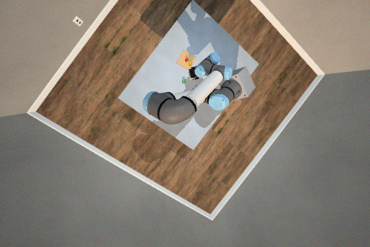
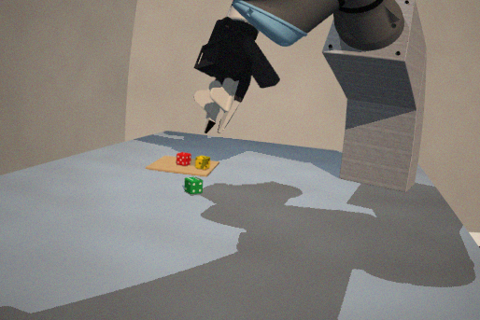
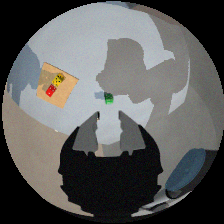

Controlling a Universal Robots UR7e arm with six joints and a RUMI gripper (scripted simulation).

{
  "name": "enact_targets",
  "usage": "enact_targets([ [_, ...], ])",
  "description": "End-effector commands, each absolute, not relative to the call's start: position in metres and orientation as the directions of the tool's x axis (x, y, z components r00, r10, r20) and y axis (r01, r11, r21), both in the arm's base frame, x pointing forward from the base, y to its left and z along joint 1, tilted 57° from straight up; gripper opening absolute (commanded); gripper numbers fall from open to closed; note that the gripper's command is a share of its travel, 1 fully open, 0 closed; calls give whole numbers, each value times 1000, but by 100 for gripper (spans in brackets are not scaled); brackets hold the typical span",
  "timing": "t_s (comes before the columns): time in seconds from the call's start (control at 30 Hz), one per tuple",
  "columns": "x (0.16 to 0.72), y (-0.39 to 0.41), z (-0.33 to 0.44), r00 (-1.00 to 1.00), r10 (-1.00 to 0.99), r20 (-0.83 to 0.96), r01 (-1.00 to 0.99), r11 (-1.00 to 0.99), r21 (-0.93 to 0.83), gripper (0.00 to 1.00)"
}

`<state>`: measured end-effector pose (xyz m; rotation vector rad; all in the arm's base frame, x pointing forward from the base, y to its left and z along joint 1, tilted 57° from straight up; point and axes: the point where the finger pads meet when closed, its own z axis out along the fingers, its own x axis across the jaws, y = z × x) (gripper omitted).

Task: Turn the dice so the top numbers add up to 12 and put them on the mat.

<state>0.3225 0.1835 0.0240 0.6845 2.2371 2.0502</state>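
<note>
The orange-tan square mat (image 1: 181,61) (image 2: 163,165) (image 3: 64,100) lies on the table. A red die (image 1: 186,60) (image 2: 183,159) (image 3: 51,90) and a yellow die (image 1: 190,63) (image 2: 203,162) (image 3: 58,79) rest on it, close together. A green die (image 1: 183,81) (image 2: 193,186) (image 3: 109,98) sits flat on the table, off the mat. The top numbers are too small to read surely. My gripper (image 2: 213,131) (image 3: 109,111) is partly open with nothing between its fingertips. It hangs above the table; in the wrist view the green die shows just beyond the tips.
The pale blue-grey table (image 1: 158,66) (image 2: 93,221) carries the arm's metal pedestal (image 2: 380,123) at the right in the exterior view. The arm spans over the table in the top view. Its shadow falls on the table beside the green die.
</note>
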Motion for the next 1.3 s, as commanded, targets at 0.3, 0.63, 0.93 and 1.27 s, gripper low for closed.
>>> enact_targets([
  [0.3, 327, 184, 45, -878, 381, 288, 396, 245, 885, 24],
  [0.63, 328, 187, 57, -869, 413, 272, 412, 301, 860, 24],
  [0.93, 329, 193, 74, -857, 454, 244, 424, 354, 833, 24],
  [1.27, 328, 197, 83, -850, 477, 225, 429, 377, 821, 24],
])
